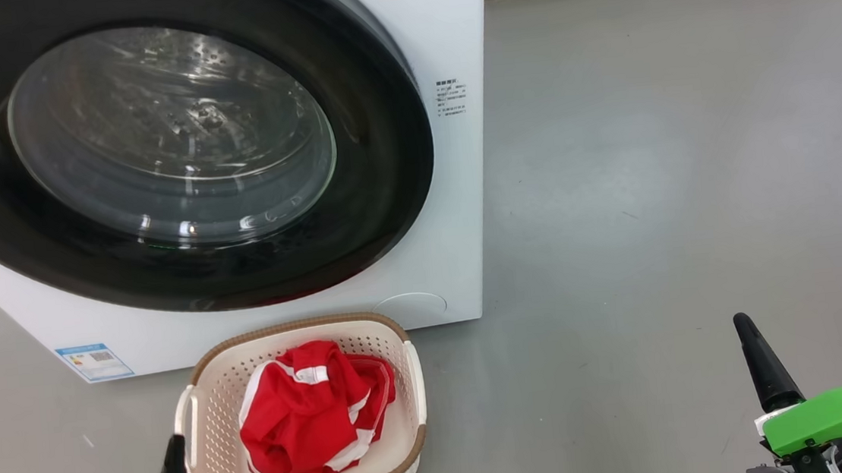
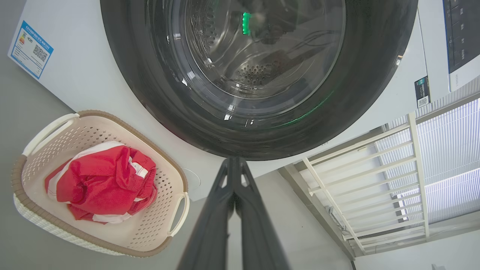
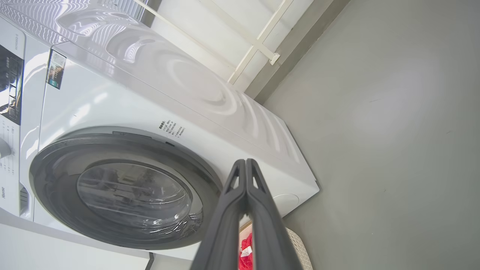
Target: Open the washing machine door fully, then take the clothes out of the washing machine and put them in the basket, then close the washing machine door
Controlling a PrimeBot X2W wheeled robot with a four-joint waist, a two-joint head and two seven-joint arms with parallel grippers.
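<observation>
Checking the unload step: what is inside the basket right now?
Red clothes with white bands lie bunched inside the basket, below its brown rim. The heap covers the basket's bottom under it, so how many garments, or anything beneath them, cannot be told.

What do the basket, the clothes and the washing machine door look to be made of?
The basket: probably cream plastic, matte, perforated, brown woven-look rim. The clothes: soft red fabric with white bands, creased and bunched. The washing machine door: glossy black rim, likely plastic, around clear glass showing reflections.

Smooth grey floor (image 1: 689, 167), faint scuffs; white railing (image 2: 360, 176) beside bright slatted blinds (image 2: 450, 157).
</observation>
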